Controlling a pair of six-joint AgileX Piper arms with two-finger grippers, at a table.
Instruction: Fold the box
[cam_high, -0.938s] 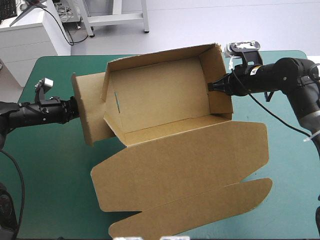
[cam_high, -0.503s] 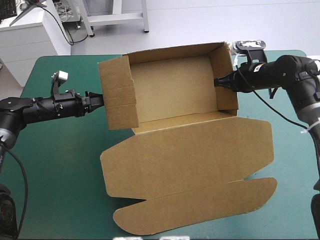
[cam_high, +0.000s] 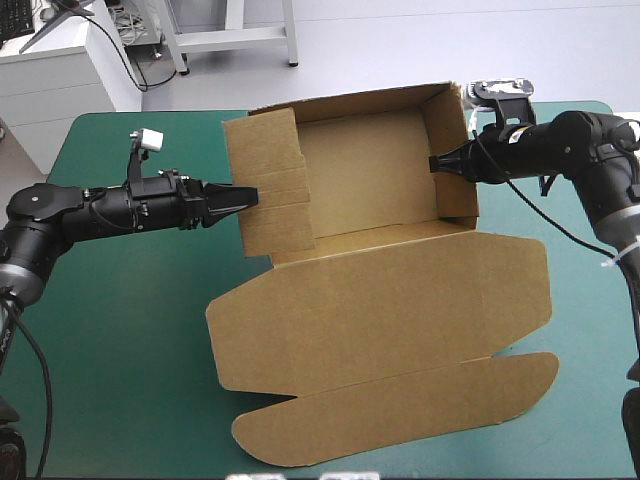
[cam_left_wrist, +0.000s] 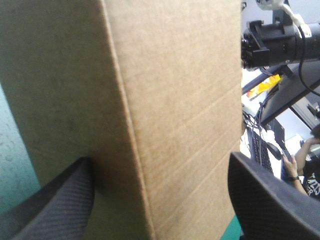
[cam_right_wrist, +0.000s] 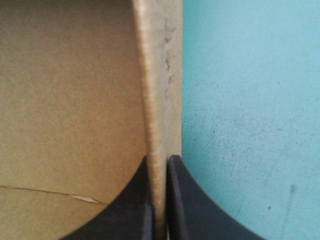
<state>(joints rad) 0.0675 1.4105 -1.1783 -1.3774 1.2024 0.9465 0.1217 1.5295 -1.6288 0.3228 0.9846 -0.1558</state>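
**Left jaws.** Open. My two black fingers (cam_left_wrist: 55, 207) stand wide apart, and the brown board of the left wall (cam_left_wrist: 170, 100) fills the space between and ahead of them. A vertical crease runs up this panel. From above, the tips meet the outer face of the left wall (cam_high: 272, 190), about halfway along it. My left arm (cam_high: 110, 208) lies level over the bench and reaches in from its left side.

**Right jaws.** Gripping the box. The fingers (cam_right_wrist: 135, 210) are all but shut, and the top edge of the right wall (cam_right_wrist: 159, 100) is pinched between them. The inside of the tray (cam_right_wrist: 65, 100) lies on one side of this wall and the bare teal-green cover (cam_right_wrist: 250, 100) on the other. From above, the grip sits on the right wall (cam_high: 457, 150), partway along its length. My right arm (cam_high: 570, 150) comes in from the bench's right side.

**The box** (cam_high: 370, 170). An open tray standing on the far half of the bench.
- The far wall and the right wall are upright.
- The left wall is raised and leans inward over the tray floor.
- The lid (cam_high: 380, 310) lies flat, hinged to the tray's near wall and spread toward the near edge of the bench.
- The lid's rounded tuck flap (cam_high: 400, 410) lies flat beyond the lid, close to the near edge.

**Bench** (cam_high: 120, 330). The teal-green cover shows bare on the left of the box and along the right edge.
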